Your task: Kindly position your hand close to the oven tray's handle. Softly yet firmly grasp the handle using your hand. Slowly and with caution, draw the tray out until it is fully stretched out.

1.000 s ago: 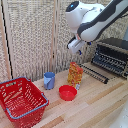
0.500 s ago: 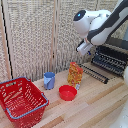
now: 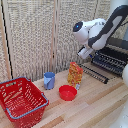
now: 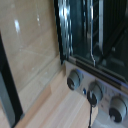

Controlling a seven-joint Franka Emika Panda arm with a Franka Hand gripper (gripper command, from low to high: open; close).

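The wrist view shows the oven close up and tilted, its dark inside crossed by bright wire bars. Three round knobs line its silver panel. Pale wooden tabletop lies beside it.

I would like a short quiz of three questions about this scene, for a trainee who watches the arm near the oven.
1. True or false: the red bowl lies inside the basket.
2. Which item stands nearest the blue cup? A) oven B) snack bag C) end effector
3. Fill in: the wrist view shows three round ___ on the oven's front.

Key: 1 false, it sits on the table beside the basket. 2 B. 3 knobs.
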